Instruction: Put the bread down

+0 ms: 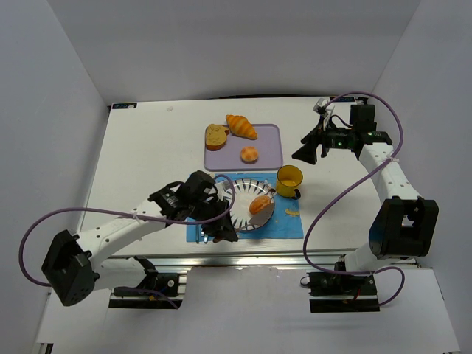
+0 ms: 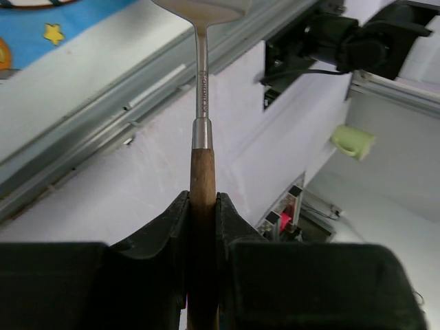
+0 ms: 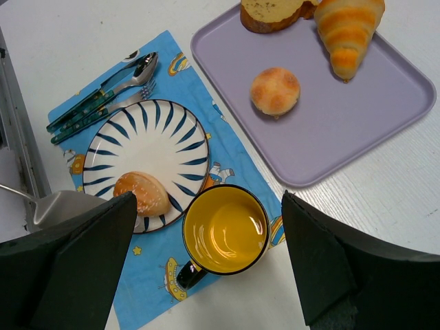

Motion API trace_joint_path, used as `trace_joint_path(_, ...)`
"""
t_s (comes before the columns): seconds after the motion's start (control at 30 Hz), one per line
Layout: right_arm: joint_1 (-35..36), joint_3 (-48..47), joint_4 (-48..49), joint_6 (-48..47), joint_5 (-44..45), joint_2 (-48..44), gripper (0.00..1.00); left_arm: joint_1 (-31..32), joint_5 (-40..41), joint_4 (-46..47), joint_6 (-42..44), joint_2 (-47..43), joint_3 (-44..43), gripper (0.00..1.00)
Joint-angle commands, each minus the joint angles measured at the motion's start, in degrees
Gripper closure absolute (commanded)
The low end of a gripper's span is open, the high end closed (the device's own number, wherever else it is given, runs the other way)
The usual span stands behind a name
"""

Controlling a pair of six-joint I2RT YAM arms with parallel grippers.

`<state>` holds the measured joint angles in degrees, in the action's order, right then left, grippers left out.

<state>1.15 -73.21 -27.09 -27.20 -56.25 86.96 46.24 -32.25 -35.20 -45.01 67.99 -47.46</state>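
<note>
1. the left end effector [image 2: 203, 206] is shut tight on the wooden handle of a spatula [image 2: 200, 82].
2. the flat metal end of the spatula is held just beside the bread [image 3: 141, 193]; whether they touch cannot be told.
3. the bread is laid on a striped plate [image 3: 158, 130], close to its rim.
4. the plate is set on a blue mat [image 3: 230, 148] on the worktop [image 3: 69, 41]. a yellow mug [image 3: 225, 230] is stood beside it, and cutlery [image 3: 103, 93] is laid on the other side.
5. farther back, a round bun [image 3: 275, 91], a croissant [image 3: 347, 31] and a slice of toast [image 3: 271, 12] are kept on a purple tray [image 3: 357, 117].
6. the right end effector [image 1: 308, 153] is held wide open above the worktop, near the tray.
</note>
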Motion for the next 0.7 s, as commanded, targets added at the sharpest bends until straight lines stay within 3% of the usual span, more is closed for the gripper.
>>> trace_joint_path(0.0, -0.18, 0.61, -0.42, -0.4, -0.53, -0.47, 0.11, 0.08, -4.84, 3.03, -2.53, -4.17, 0.27, 1.0)
trace_joint_path(0.17, -0.09, 1.05, -0.42, -0.57, -0.35, -0.82, 0.11, -0.8, -2.91, -1.26, -2.28, -9.18, 0.0, 1.0)
trace_joint_path(0.27, -0.18, 1.58, -0.24, -0.57, -0.44, -0.91, 0.11, -4.3, -0.01, -1.54, -2.1, -13.22, 0.0, 1.0)
trace_joint_path(0.37, -0.18, 1.67, -0.33, -0.57, -0.62, -0.83, 0.11, -11.76, 2.0, -2.14, 1.83, -14.11, -1.75, 1.0)
trace_joint_path(0.4, -0.18, 1.67, -0.42, -0.49, -0.7, -0.74, 0.11, -16.05, 2.8, -3.55, 3.16, -13.41, -2.45, 1.0)
trace_joint_path(0.5, -0.18, 0.62, -0.77, -0.48, -1.05, -0.3, 0.11, -20.12, 10.43, -4.62, 7.91, -7.8, -5.53, 1.0)
trace_joint_path(0.53, -0.18, 0.0, -0.86, -0.48, -1.06, -0.21, 0.11, -20.4, 17.59, -4.87, 9.14, -3.78, -6.41, 1.0)
trace_joint_path(0.67, -0.18, -0.97, -1.3, -0.75, -1.23, -0.38, 0.11, -22.85, 30.97, -4.61, 15.12, 6.77, -11.94, 1.0)
